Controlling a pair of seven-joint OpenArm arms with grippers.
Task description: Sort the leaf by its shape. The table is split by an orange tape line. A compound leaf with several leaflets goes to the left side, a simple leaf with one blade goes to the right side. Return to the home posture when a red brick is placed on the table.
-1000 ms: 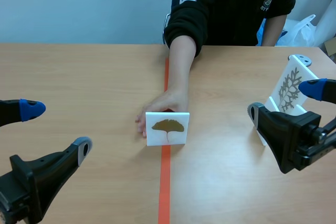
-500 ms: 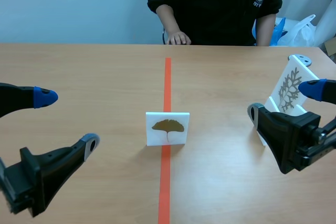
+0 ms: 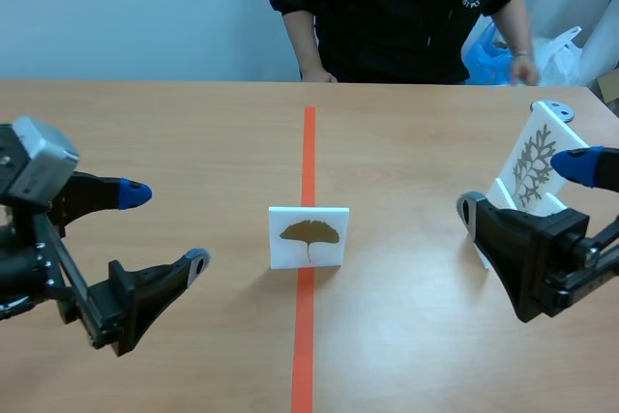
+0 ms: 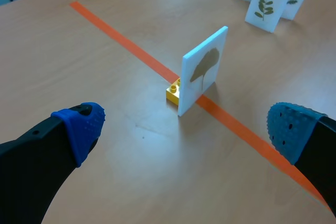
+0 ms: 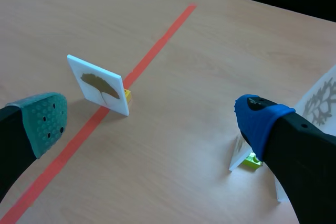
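The white square card bearing one brown fan-shaped leaf (image 3: 308, 236) stands upright on a small yellow brick (image 4: 173, 91), directly on the orange tape line (image 3: 309, 142). It is not yet sorted. Judged a simple leaf, it belongs on the right side. The left gripper (image 3: 169, 227) and the right gripper (image 5: 151, 121) are wide apart, holding nothing.
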